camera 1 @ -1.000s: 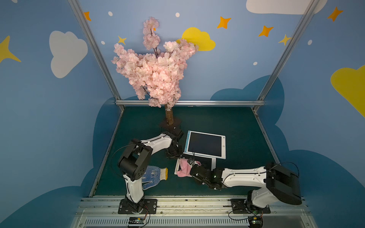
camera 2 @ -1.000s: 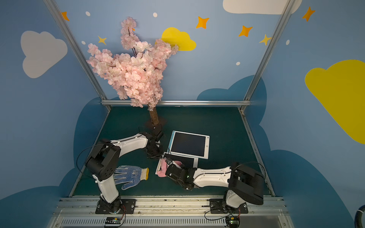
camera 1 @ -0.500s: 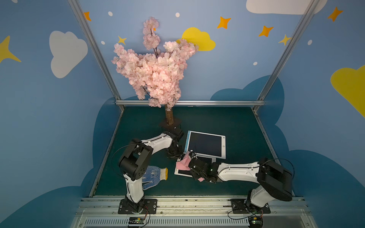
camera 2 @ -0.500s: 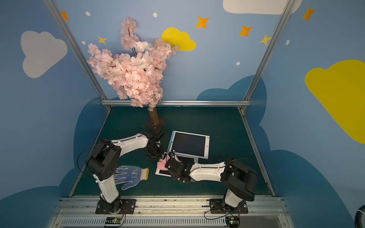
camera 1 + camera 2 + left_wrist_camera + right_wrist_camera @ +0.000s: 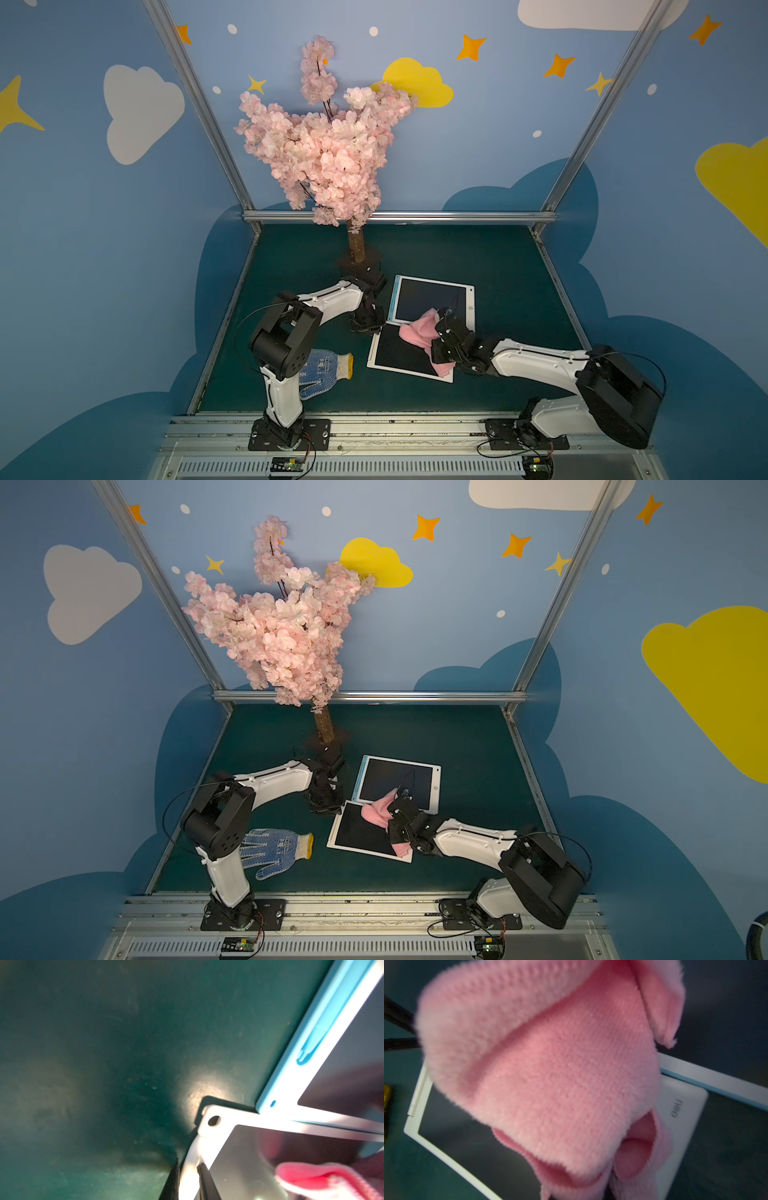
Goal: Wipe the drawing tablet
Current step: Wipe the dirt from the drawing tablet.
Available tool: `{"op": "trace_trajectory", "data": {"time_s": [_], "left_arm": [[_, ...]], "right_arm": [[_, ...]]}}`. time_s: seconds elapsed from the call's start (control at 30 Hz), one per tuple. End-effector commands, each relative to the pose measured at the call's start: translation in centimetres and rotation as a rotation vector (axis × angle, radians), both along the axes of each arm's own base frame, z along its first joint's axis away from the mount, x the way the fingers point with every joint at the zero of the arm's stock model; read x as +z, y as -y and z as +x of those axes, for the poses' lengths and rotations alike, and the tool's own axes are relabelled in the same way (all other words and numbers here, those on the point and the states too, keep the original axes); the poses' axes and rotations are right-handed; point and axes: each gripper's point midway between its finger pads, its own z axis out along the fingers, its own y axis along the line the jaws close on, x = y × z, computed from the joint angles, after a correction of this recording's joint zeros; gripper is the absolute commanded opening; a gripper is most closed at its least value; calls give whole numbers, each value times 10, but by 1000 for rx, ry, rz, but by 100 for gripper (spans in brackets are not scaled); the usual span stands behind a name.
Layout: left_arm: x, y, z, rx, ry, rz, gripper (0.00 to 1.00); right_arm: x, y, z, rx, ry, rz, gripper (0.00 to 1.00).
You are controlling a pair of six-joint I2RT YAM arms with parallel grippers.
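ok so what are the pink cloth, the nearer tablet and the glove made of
pink cloth: soft fleecy fabric, likely microfibre; a fuzzy nap and a fine woven grid show up close.
nearer tablet: the white frame looks like smooth moulded plastic, the dark screen glossy, throwing back reflections.
glove: knitted white fabric with blue grip dots, probably rubbery, and a yellow cuff.

pink cloth [image 5: 417, 332] and right gripper [image 5: 439, 332] now farther right across the white tablet [image 5: 395, 353]
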Motion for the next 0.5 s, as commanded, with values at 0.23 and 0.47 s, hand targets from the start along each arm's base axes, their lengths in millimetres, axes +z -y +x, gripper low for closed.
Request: {"op": "trace_trajectory", "data": {"time_s": [0.23,0.47], "left_arm": [[-25,6,-8,-22,-49,18,19],[-25,5,-9,-22,-47,24,19]], "right_arm": [[-17,-18,-36,58,-192,31,0],[-12,-74,-20,126,-209,72,0]]}}
